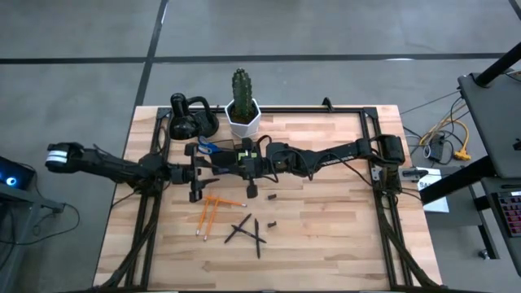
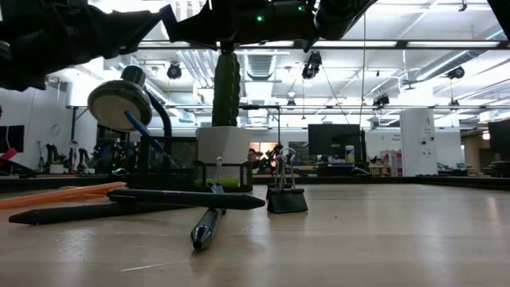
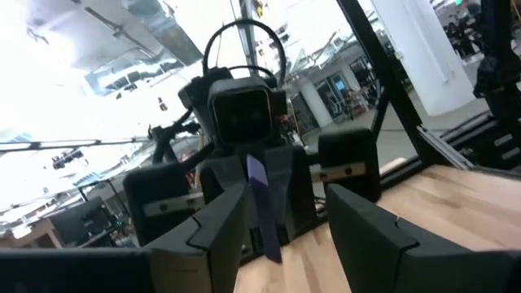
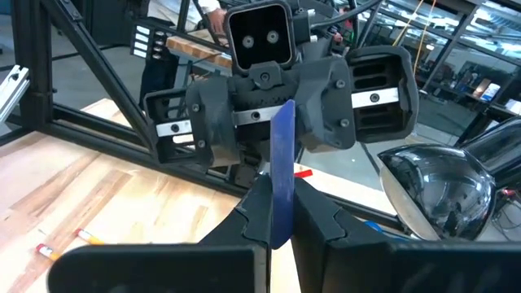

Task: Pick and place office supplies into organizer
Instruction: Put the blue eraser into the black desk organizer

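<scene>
The right gripper [image 4: 281, 216] has its jaws closed on a thin blue strip [image 4: 282, 163], standing upright between the fingertips, while the left gripper [image 3: 285, 220], jaws partly open with nothing in them, faces it nose to nose above the middle of the bench [image 1: 342, 236]. What the strip is cannot be told for sure; it looks light, flat and stiff enough to stand, yet slick, so a pinch low across its faces seems the safest hold. Just behind the two grippers sits the small dark organizer [image 2: 171, 177], beside the white cactus pot [image 1: 243, 116] and the black looped gadget [image 1: 189, 116]. Nearer the front edge lie orange pencils [image 1: 209, 213] and crossed black pens [image 1: 248, 230], thin, rigid and apt to roll, best taken mid-shaft. A black binder clip [image 2: 287, 197] stands close by, compact and easy to pinch at its body.
</scene>
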`<action>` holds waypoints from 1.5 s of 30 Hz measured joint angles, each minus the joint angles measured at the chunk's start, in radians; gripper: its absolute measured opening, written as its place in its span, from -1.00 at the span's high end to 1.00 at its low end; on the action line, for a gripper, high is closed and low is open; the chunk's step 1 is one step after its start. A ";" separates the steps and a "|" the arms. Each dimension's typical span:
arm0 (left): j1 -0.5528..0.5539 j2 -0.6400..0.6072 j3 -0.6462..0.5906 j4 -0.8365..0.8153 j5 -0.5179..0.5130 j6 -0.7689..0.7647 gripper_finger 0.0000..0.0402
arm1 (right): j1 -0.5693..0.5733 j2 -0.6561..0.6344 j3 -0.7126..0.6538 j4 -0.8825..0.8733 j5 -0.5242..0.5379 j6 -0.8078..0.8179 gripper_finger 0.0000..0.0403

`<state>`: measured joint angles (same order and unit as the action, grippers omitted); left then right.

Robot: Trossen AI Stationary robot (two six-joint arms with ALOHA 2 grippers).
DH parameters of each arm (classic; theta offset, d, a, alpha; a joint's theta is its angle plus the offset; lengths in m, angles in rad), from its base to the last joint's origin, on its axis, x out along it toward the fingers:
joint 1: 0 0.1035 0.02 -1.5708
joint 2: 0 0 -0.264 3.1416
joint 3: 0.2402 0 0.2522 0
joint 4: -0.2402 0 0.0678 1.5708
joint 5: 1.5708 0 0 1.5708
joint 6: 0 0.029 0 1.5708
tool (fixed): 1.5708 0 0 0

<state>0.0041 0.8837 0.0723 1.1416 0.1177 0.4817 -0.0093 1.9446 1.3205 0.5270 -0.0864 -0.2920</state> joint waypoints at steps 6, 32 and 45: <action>0.000 0.081 0.004 0.110 -0.001 -0.001 0.22 | 0.000 0.000 0.000 0.000 0.000 0.000 0.94; 0.000 0.206 0.084 0.132 -0.009 -0.006 0.22 | 0.000 0.000 0.000 -0.026 0.000 -0.022 0.94; 0.000 0.202 0.071 0.135 -0.123 -0.007 0.22 | 0.000 0.000 0.000 -0.026 0.006 -0.027 0.94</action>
<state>0.0040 1.0859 0.1434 1.2762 -0.0055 0.4744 -0.0093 1.9446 1.3201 0.5007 -0.0799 -0.3187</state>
